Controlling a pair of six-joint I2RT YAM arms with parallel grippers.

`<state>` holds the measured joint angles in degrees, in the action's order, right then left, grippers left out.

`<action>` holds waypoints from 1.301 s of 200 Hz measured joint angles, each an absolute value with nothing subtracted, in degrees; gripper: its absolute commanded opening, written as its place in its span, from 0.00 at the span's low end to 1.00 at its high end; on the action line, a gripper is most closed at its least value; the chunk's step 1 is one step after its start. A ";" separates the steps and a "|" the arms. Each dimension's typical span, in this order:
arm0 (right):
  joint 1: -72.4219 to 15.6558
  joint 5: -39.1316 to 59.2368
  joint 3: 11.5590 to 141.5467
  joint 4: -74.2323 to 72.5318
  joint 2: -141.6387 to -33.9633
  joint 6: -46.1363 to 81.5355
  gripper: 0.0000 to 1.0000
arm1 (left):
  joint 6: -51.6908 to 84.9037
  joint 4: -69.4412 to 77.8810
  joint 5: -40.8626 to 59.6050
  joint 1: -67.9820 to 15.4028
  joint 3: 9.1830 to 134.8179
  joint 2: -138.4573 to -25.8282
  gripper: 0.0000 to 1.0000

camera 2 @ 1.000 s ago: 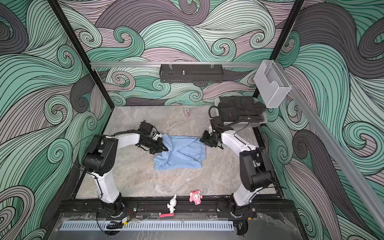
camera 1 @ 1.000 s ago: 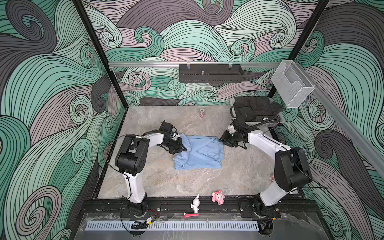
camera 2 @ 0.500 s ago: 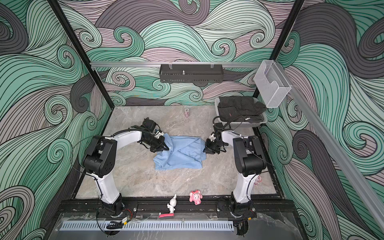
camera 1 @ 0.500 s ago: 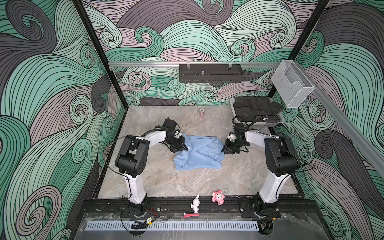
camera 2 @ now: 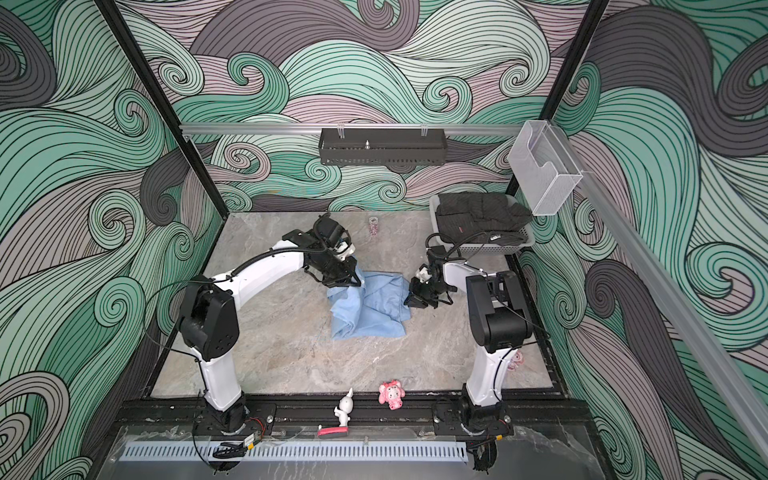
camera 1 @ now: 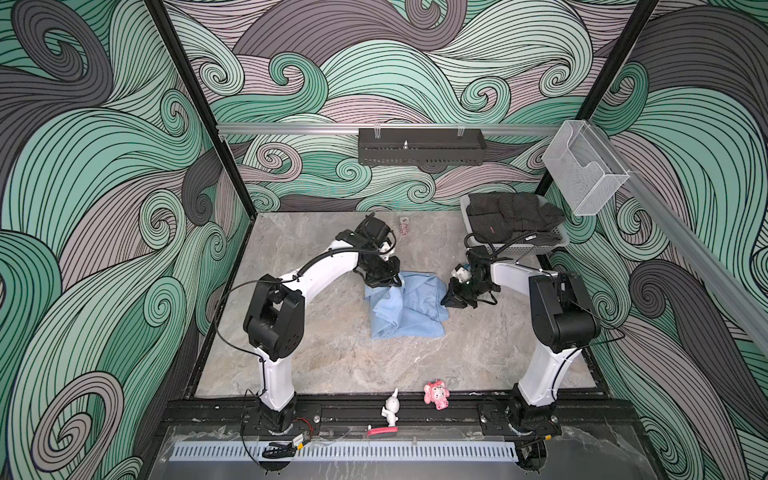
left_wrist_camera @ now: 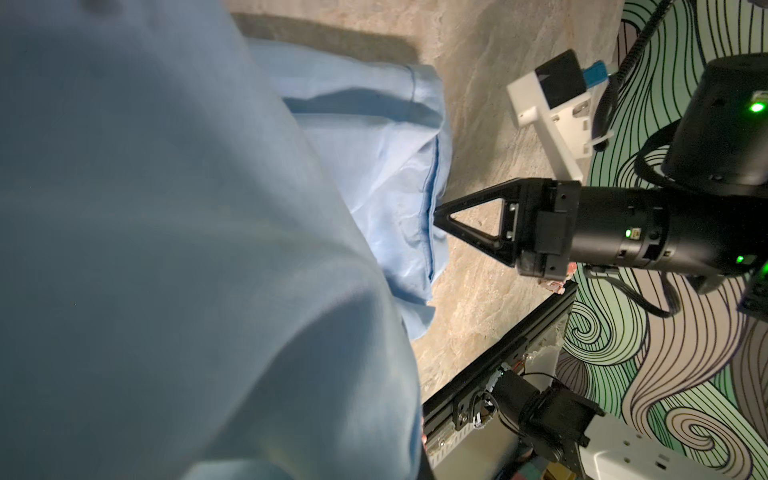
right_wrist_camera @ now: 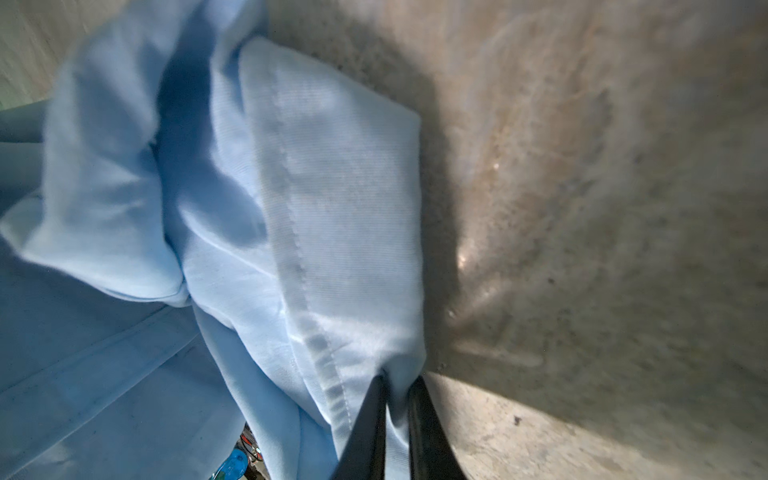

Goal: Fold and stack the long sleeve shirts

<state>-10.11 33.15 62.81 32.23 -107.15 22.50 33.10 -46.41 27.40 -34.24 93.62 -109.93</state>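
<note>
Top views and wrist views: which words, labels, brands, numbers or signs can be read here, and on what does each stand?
None can be read in any view.
On the dark garment, a red label: too small to read.
On the light-blue shirt: no print visible.

We looked into a robot lab's test cell: wave-printed wall panels [camera 1: 104,187] on black frame posts [camera 1: 195,99], a marble-look tabletop [camera 1: 332,353], a left arm [camera 1: 316,278] and a right arm [camera 1: 552,307] bolted to the near rail [camera 1: 340,413].
</note>
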 measured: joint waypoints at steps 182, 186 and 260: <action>-10.66 34.68 62.15 31.92 -107.15 22.52 0.12 | 32.27 -57.36 23.14 -43.70 120.86 -132.66 0.00; -10.66 34.70 62.15 31.92 -107.15 22.52 0.12 | 32.21 -57.43 23.14 -43.70 121.10 -133.14 0.00; -10.70 34.72 62.15 31.94 -107.13 22.52 0.12 | 32.10 -57.84 23.64 -43.70 122.56 -137.38 0.14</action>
